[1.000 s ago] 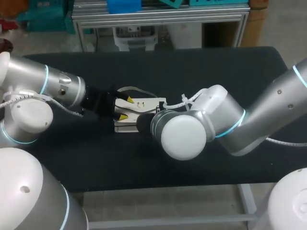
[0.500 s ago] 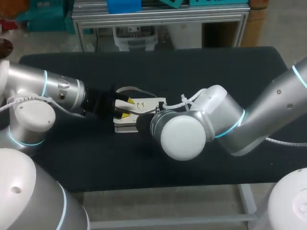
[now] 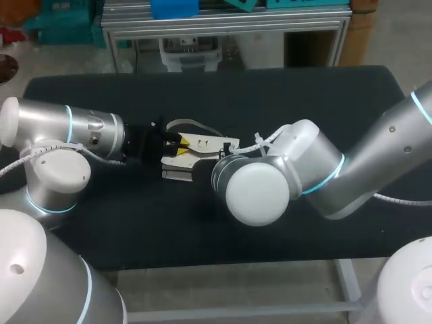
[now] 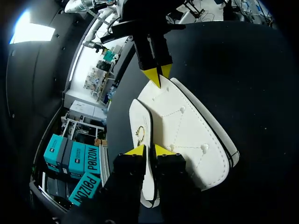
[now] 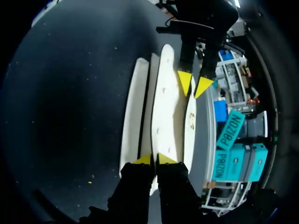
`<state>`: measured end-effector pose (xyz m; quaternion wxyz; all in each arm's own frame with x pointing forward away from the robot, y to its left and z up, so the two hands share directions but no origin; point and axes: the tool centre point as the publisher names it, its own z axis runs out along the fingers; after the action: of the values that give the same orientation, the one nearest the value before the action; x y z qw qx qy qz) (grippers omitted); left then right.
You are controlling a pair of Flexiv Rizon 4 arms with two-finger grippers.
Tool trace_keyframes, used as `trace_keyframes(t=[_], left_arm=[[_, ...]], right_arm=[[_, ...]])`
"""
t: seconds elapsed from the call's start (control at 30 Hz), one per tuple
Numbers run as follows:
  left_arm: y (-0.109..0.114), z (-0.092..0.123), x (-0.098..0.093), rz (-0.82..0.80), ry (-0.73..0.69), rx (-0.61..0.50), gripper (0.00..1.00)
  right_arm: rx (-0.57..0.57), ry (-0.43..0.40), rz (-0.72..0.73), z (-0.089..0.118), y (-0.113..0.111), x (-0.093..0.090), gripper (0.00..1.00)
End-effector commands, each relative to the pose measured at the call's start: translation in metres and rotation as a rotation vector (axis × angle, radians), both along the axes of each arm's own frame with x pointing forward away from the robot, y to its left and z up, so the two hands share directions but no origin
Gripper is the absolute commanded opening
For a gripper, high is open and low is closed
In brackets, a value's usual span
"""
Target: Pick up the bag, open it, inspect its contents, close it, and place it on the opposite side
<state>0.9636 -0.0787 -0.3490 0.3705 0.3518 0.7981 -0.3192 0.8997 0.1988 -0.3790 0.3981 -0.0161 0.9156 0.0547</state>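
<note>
Observed: left gripper [image 4: 149, 150] pinching flap [image 4: 138, 116] of white handbag [image 4: 187, 135]; right gripper [image 5: 153, 159] pinching its opposite end. Advised: raise flap slowly, right anchoring body against surface [image 3: 304, 101].

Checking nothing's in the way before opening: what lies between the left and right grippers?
Only the white bag: in the left wrist view it stretches from the left gripper to the right gripper, each pinching one end of it.
</note>
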Motion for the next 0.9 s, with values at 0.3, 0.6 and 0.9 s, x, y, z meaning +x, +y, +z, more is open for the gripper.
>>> trace_keyframes(t=[0.3,0.6,0.9], left_arm=[[0.011,0.033,0.007,0.111,0.222,-0.046,0.0],[0.019,0.039,0.021,0.147,0.419,-0.078,0.0],[0.019,0.024,0.013,0.117,0.404,-0.057,0.94]], right_arm=[[0.021,-0.151,-0.003,-0.005,-0.002,-0.003,0.0],[0.021,-0.151,-0.003,-0.005,-0.002,-0.003,0.0],[0.021,-0.151,-0.003,-0.005,-0.002,-0.003,0.0]])
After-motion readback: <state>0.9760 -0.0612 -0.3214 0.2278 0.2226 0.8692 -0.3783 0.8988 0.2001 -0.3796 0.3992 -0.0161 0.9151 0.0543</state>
